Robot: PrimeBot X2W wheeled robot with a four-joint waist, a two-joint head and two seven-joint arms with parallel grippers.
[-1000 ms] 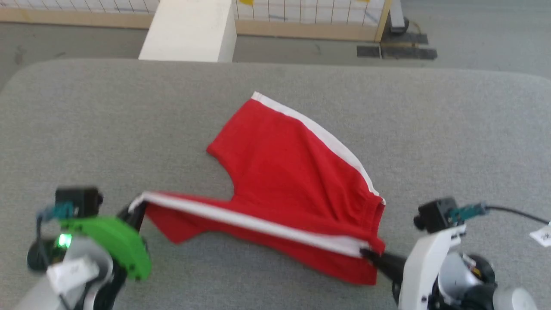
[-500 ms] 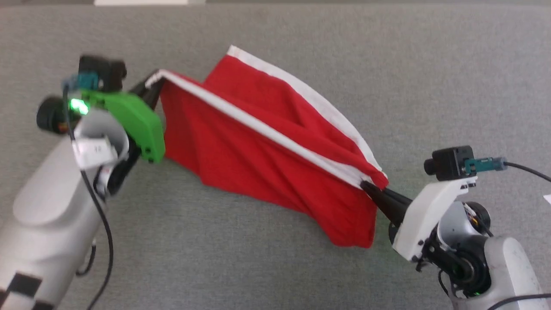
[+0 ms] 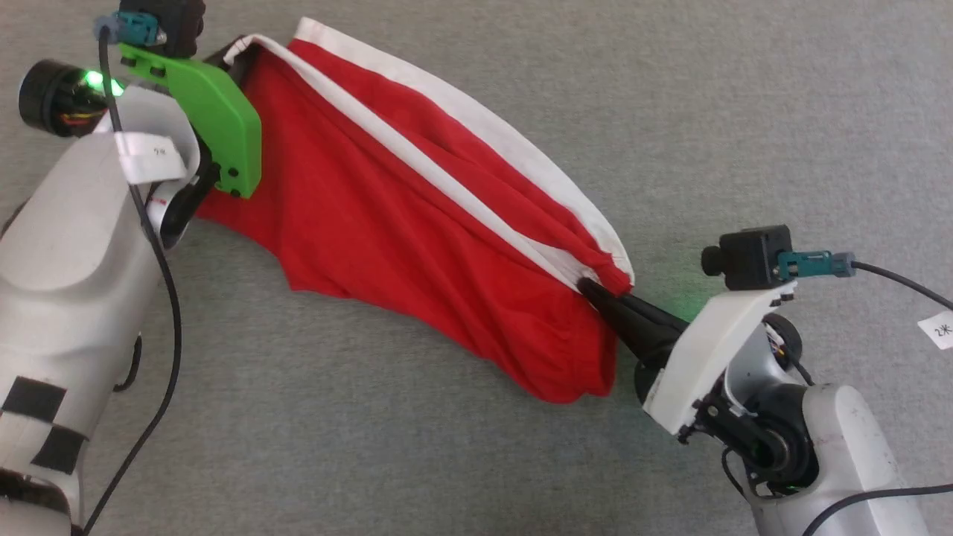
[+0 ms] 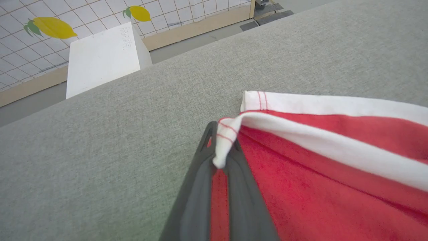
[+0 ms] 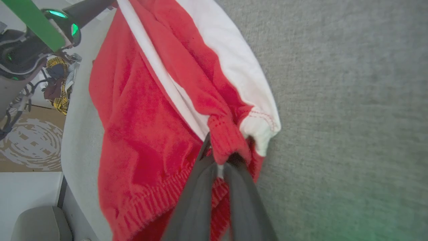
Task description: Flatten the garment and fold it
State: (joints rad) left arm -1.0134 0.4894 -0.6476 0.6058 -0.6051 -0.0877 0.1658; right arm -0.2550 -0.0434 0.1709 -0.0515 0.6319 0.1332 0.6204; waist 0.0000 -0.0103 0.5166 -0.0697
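— One wide grey felt-covered tabletop point(image 3: 521, 461), and lying on it the garment point(image 3: 387, 223), bright red soft shorts with white side stripes and a gathered waistband. How far along is it?

— About the first fold, I'd judge. The striped edge being held runs close beside the other striped edge, which rests on the table, so the shorts are nearly doubled lengthwise. The red cloth below is rumpled and its lower edge bellies towards the robot, so the flattening isn't finished. A further fold is probably left too.

— And the hands?

— The left gripper point(image 4: 222, 147), long dark fingers under a green bracket, is pinched tight on the white hem corner of one leg. The right gripper point(image 5: 222, 154) is clamped on the bunched red waistband at the stripe's other end. The stripe is stretched between them, lifted, I think, though from above I can't be sure.

— Anything in the way?

— Nothing near the cloth. Past the table's far edge stand a plain white block point(image 4: 100, 57) and a tiled wall with yellow lemon stickers point(image 4: 53, 27), well apart. Smallest is a white paper tag point(image 3: 936, 327) on the right arm's cable, clear of the shorts.
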